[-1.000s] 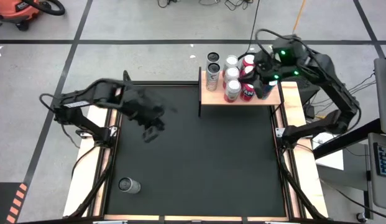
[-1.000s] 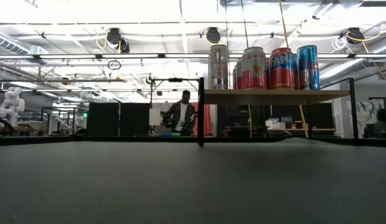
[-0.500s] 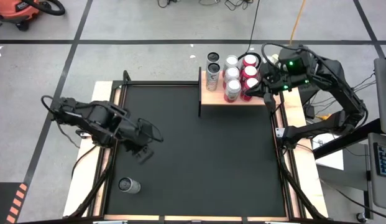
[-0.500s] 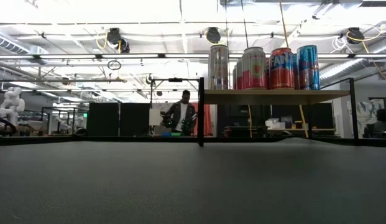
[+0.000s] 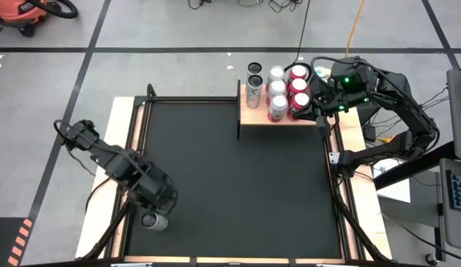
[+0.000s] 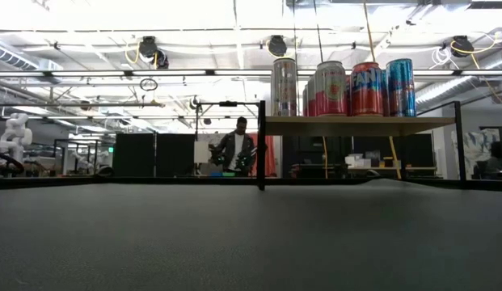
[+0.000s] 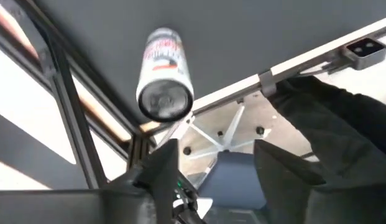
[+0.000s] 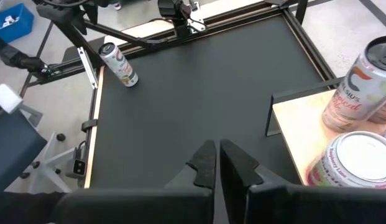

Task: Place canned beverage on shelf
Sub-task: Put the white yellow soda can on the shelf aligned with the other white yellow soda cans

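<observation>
A silver can (image 5: 154,221) stands upright on the black mat, near the table's near left corner; it also shows in the left wrist view (image 7: 163,73) and the right wrist view (image 8: 118,64). My left gripper (image 5: 160,199) hangs open just beyond the can, touching nothing; its fingers (image 7: 163,171) stand apart. The shelf (image 5: 286,117), a light-wood board on a black frame, stands at the far right and carries several upright cans (image 6: 348,87). My right gripper (image 8: 219,163) is shut and empty, beside the shelf's right end (image 5: 319,105).
Wooden strips and black rails (image 5: 130,148) run along the mat's edges. The shelf's board (image 8: 299,134) and two can tops (image 8: 351,163) lie close to my right gripper. A person (image 6: 237,149) stands far off in the room.
My left gripper has swung from the mat's far left part toward the table's near left corner and come down close to the standing can. My right gripper has drawn back a little from over the shelf's cans toward the table's near side. The cans have not moved.
</observation>
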Controlling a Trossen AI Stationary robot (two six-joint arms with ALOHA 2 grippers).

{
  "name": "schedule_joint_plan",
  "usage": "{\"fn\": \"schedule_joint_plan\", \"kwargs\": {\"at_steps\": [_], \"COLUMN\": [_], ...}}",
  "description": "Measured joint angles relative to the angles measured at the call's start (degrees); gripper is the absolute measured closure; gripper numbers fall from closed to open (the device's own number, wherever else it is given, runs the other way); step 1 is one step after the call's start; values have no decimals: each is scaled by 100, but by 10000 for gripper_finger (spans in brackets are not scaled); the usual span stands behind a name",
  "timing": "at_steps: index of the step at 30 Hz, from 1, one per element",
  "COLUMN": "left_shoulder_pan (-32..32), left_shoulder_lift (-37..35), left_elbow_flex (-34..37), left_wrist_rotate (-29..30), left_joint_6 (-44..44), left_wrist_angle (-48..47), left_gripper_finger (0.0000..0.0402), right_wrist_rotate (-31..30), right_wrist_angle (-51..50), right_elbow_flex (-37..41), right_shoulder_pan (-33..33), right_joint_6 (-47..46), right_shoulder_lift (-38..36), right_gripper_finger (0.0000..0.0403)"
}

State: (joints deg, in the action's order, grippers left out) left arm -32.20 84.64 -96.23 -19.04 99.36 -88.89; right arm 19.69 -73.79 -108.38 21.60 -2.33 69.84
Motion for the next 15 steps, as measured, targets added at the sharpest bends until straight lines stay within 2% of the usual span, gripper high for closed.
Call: {"fn": "schedule_joint_plan", "kwargs": {"at_steps": [7, 10, 15], "left_shoulder_pan": [-706, -878, -985], "left_shoulder_lift": [0, -3, -2], "left_elbow_flex": [447, 637, 1147], "left_wrist_rotate": [199, 391, 482], "left_joint_6": [1265, 1432, 1438], "left_wrist_angle": [368, 620, 1116], "left_gripper_finger": [112, 93, 86], "right_wrist_rotate": [-1, -3, -5], "right_wrist_angle": [-165, -142, -128], "right_elbow_flex": [0, 0, 0], "right_shoulder_pan": [-78, -76, -76], "right_joint_6": [2, 19, 90], "right_shoulder_lift": [0, 0, 14], "right_gripper_finger": [403, 403, 403]}}
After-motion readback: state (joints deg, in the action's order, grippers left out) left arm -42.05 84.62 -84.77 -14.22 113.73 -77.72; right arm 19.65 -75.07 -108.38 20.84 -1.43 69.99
